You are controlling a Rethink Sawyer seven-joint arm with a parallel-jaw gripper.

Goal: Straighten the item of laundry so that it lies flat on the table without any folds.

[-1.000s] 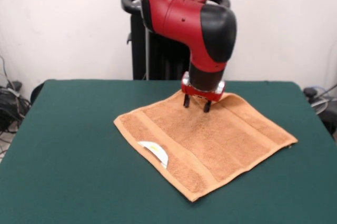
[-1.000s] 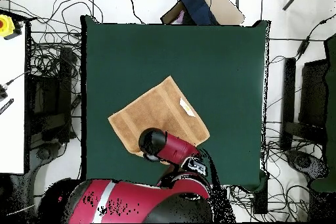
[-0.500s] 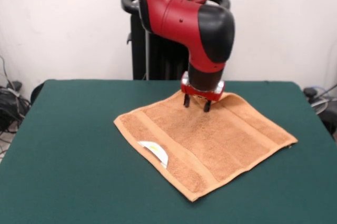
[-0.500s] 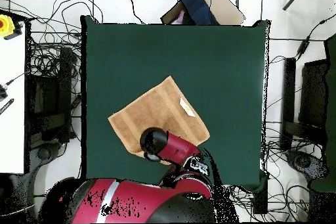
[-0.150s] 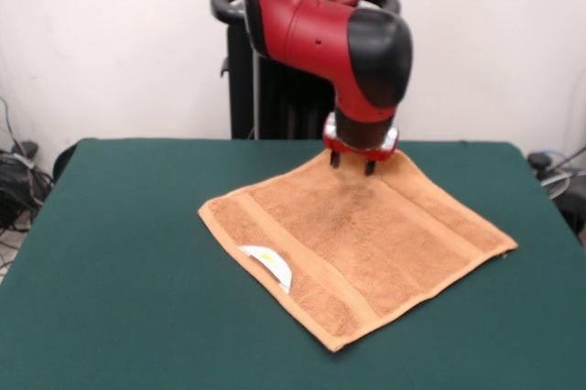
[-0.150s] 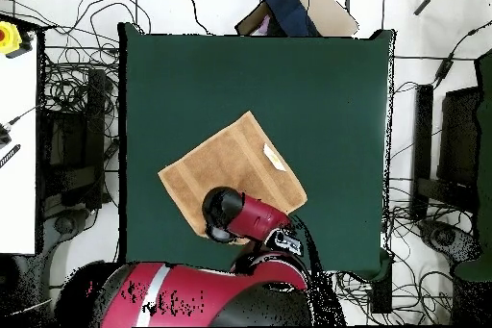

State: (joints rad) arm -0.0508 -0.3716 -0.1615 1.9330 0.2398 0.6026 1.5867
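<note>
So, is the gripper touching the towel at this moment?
Cannot tell. In the front view the gripper has its open fingertips level with the towel's far corner, but neither contact nor a gap shows plainly. In the overhead view the arm hides it.

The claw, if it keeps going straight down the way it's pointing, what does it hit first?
Most likely the towel: the claw points down, open, over the towel's far corner. Depth is unclear, so it may land near the edge, with the table just beyond.

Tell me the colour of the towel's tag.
White, best seen in the front view: tag on the towel.
</note>
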